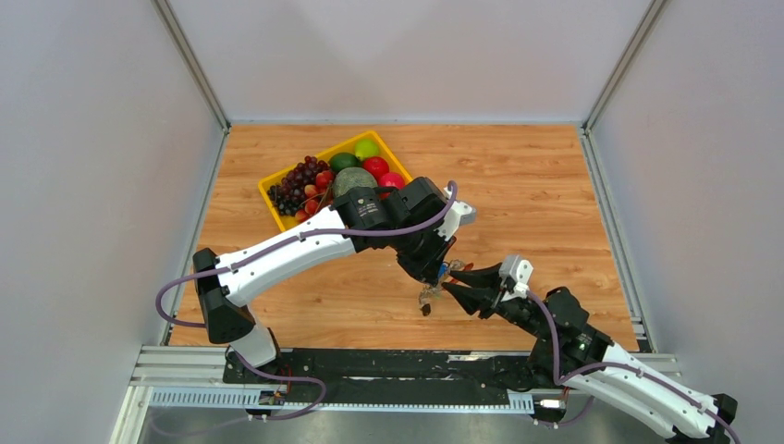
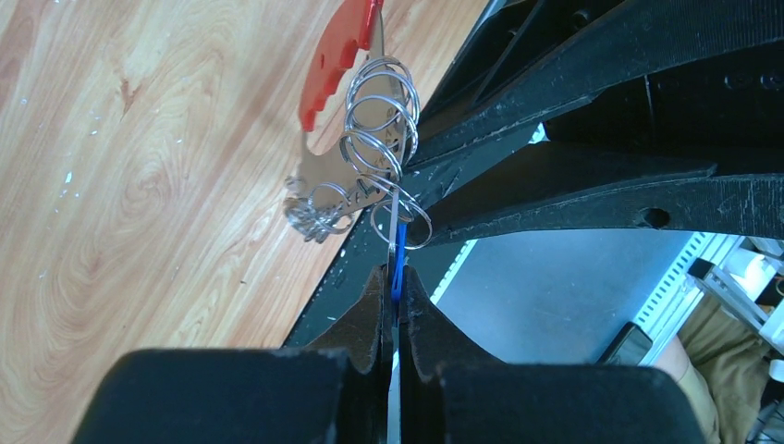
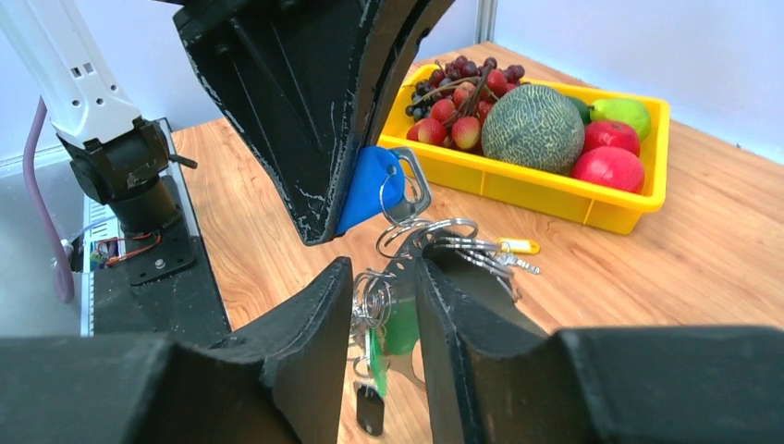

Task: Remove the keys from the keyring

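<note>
The keyring (image 2: 374, 139) is carried in the air above the worktop (image 1: 555, 185), close to the near edge and a little right of its middle. The left tool (image 2: 396, 277) is shut tight on the head of the blue key (image 3: 370, 185), whose hole is threaded by one coil of the ring. The right tool (image 3: 384, 264) is held part open, its fingers set either side of the hanging cluster with nothing yet clamped. For this step to go well, the right tool should be closed on the coil next to the blue key, not on the red fob (image 2: 337, 55) or the loose keys (image 3: 504, 254), which would swing. The key is best worked round the split of the coil rather than pulled straight, since a straight pull is likely to stretch the ring or drag it from the grip. Whether the split faces the key cannot be told.
</note>
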Available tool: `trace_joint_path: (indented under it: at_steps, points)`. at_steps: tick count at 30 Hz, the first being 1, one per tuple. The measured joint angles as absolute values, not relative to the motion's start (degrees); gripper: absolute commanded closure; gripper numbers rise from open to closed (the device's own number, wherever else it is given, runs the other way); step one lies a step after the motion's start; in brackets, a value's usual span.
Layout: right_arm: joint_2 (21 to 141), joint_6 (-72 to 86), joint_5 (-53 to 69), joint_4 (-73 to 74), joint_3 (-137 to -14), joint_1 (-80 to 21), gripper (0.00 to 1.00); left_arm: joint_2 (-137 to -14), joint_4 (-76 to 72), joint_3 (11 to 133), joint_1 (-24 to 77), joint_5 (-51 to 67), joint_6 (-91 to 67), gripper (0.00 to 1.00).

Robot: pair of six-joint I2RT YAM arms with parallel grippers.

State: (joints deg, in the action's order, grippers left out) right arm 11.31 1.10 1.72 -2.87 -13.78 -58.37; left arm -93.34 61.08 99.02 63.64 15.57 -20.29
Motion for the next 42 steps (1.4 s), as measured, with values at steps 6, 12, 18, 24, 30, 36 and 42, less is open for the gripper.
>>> trace_joint_path:
  at_steps: [6,12,18,24,30,36,42]
  points:
    - [11.33,-0.89,3.22,-5.98,-12.75,-58.37,0.66,-93.34,61.06,99.02,63.64,16.25,-20.29,1.00]
    - [11.31,-1.85,3.86,-7.79,-12.47,-58.37,0.66,-93.34,61.01,99.02,63.64,16.53,-20.34,1.00]
    - [11.27,-2.22,3.92,-8.03,-12.21,-58.37,0.76,-93.32,60.90,98.61,63.64,16.97,-20.47,1.00]
    - [11.29,-2.31,3.18,-8.95,-12.01,-58.37,0.99,-93.23,60.51,98.48,63.61,17.82,-20.51,1.00]
    - [11.07,-2.20,2.68,-9.45,-12.01,-58.37,1.00,-92.20,59.64,97.76,63.57,17.47,-20.82,1.00]
    - [9.26,-2.50,5.10,-9.21,-12.01,-58.37,1.00,-91.57,59.05,97.62,63.22,17.21,-21.43,1.00]
    - [10.22,-3.38,9.37,-9.72,-12.01,-58.37,1.00,-91.55,59.79,97.67,62.50,17.61,-21.69,1.00]
